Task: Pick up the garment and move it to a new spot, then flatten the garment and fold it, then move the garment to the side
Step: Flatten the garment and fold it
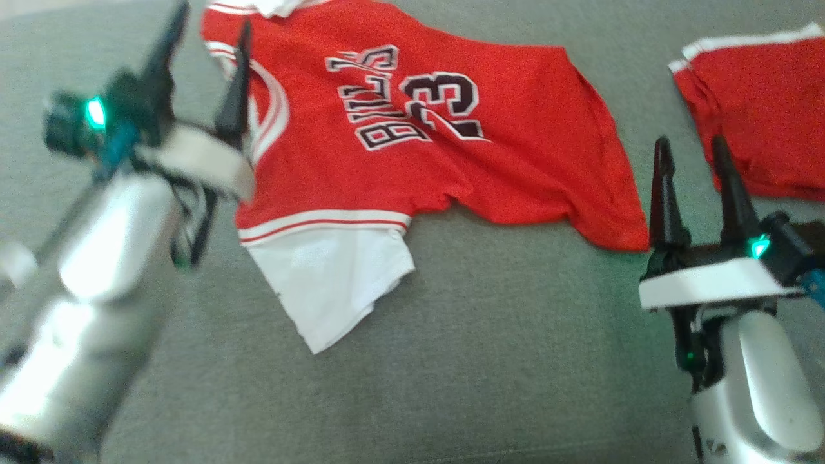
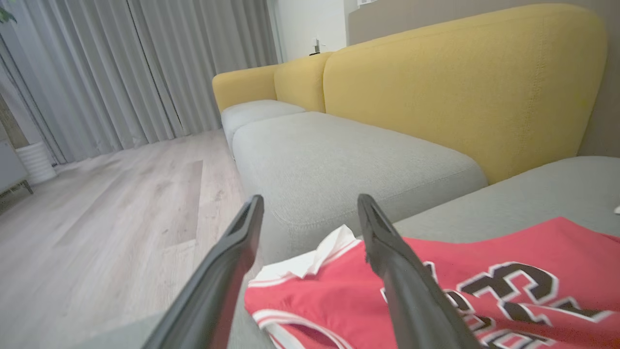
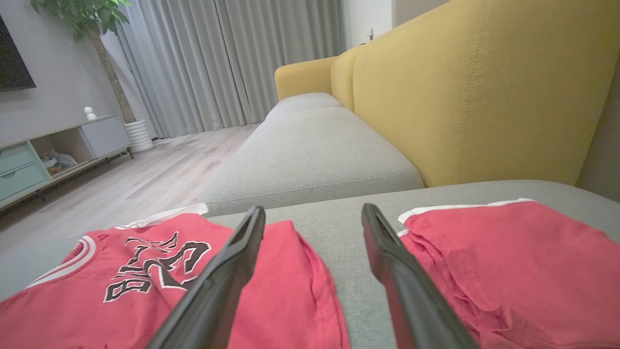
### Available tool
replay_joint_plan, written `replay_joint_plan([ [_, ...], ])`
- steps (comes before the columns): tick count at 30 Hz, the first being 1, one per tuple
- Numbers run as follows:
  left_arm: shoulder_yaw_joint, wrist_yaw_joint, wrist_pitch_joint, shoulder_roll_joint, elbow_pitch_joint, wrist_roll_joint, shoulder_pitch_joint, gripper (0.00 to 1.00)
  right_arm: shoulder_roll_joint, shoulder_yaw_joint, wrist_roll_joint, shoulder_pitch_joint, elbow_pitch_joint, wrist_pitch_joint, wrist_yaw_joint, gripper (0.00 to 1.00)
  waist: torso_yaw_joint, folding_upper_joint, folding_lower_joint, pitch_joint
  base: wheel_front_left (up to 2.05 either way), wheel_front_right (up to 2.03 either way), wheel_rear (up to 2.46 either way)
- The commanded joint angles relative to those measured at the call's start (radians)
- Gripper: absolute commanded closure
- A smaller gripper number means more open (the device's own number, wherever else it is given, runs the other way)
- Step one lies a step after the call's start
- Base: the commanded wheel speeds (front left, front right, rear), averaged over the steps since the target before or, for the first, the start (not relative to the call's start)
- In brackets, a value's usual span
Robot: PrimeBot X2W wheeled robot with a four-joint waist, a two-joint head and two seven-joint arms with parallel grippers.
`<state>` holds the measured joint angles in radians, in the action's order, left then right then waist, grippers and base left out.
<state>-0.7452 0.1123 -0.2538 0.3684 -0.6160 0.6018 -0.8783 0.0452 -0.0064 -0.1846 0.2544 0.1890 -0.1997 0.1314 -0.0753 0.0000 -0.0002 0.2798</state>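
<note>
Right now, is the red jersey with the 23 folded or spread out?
Spread out, not folded: the jersey lies open on the grey cushion, though its lettering is partly hidden by creases and one edge is rumpled.

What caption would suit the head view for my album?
Open left claw and right claw flank a rumpled red Bulls jersey on a grey sofa seat.

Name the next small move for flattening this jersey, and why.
Probably bring the right gripper to the near hem corner of the jersey and pinch it. It and the left gripper stand open and empty, and that hem lies rumpled, so it likely needs pulling flat before folding.
</note>
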Motion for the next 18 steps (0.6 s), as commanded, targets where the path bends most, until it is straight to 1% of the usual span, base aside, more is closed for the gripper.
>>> replay_joint_plan([
  [1,0.05,0.014,-0.008,0.034,0.046,0.003,0.013,0.0,0.005,0.022,0.003,-0.007,-0.029,0.003,-0.001,0.0,0.051,0.0,0.0002,-0.053,0.0,0.0,0.0],
  [5,0.112,0.075,-0.008,0.038,0.213,-0.013,0.219,0.0,0.005,0.027,0.003,-0.027,-0.024,0.014,-0.001,0.0,0.067,0.0,0.0002,-0.083,0.0,0.0,0.0],
  [10,0.174,0.134,-0.008,0.029,0.382,-0.048,0.426,0.0,0.005,0.024,0.005,-0.047,-0.017,0.025,-0.001,0.0,0.082,0.0,0.0002,-0.097,0.0,0.0,0.0],
  [13,0.201,0.148,-0.008,0.02,0.452,-0.087,0.488,0.0,0.005,0.015,0.022,-0.05,-0.028,0.036,-0.001,0.0,0.097,0.0,0.0002,-0.09,0.0,0.0,0.0],
  [18,0.232,0.141,-0.008,0.003,0.501,-0.112,0.521,0.0,0.005,-0.004,0.052,0.0,-0.047,0.085,-0.001,0.0,0.118,0.0,0.0002,-0.06,0.0,0.0,0.0],
])
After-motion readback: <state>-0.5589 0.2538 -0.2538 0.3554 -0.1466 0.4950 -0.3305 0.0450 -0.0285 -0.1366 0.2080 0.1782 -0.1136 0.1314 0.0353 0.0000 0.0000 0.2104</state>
